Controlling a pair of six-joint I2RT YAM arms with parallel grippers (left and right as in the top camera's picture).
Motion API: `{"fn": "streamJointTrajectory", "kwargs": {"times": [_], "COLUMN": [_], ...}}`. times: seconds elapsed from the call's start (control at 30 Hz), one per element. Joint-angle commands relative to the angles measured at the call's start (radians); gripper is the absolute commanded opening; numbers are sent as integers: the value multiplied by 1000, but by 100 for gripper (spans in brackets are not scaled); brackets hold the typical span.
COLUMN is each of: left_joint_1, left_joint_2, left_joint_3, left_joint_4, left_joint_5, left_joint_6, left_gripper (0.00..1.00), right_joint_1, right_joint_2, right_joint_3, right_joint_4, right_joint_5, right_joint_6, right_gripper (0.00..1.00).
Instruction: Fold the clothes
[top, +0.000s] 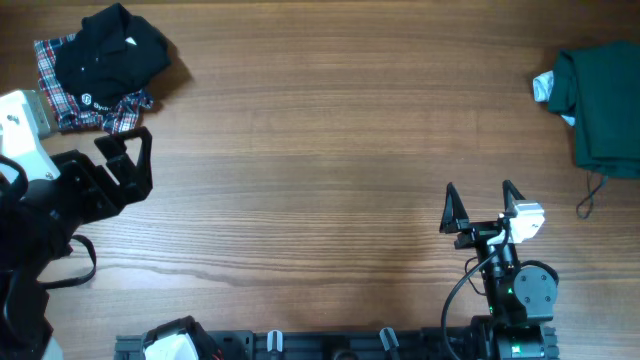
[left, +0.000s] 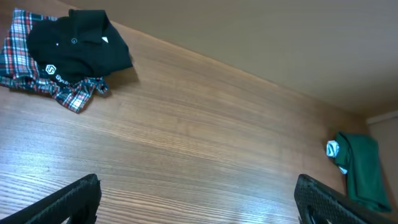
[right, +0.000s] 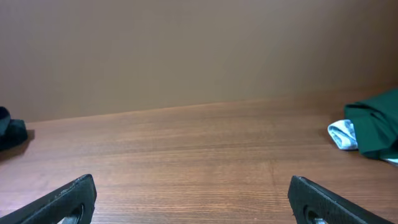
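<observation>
A black collared shirt (top: 112, 52) with small white logos lies bunched on a red-blue-white plaid garment (top: 75, 105) at the far left corner; both also show in the left wrist view, the black shirt (left: 74, 46) on the plaid one (left: 68, 93). A dark green garment (top: 603, 105) lies folded at the far right, also in the left wrist view (left: 362, 171) and the right wrist view (right: 376, 127). My left gripper (top: 128, 150) is open and empty, just below the pile. My right gripper (top: 482, 195) is open and empty at the front right.
A white cloth bit (top: 544, 88) sticks out of the green garment's left side. A dark cord (top: 590, 198) trails below it. The wooden table (top: 320, 150) spans the view. A black rail (top: 330, 345) with clips runs along the front edge.
</observation>
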Motion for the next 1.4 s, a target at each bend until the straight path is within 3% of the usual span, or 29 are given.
{"fn": "streamJointTrajectory", "kwargs": {"times": [0.0,0.77,0.93,1.07,1.37], "left_joint_1": [-1,-1,-9,-59,-273], "left_joint_2": [0,0,-85,-264,-656], "left_joint_3": [-3,-5,-159,-521,-1464], "left_joint_4": [2,-41,8,267,1330], "left_joint_5": [19,-37,24,24,98], "left_joint_6": [19,19,20,19,19], "left_gripper": [100,100,100,100,100], "right_joint_1": [-7,-7,-7,-7,-7], "right_joint_2": [-16,-5,-5,-5,-5], "right_joint_3": [-4,-4,-4,-4,-4], "right_joint_4": [9,9,9,9,9], "right_joint_5": [-19,-19,-19,-19,-19], "right_joint_6": [-18,-18,-18,-18,-17], "right_gripper": [100,100,100,100,100]}}
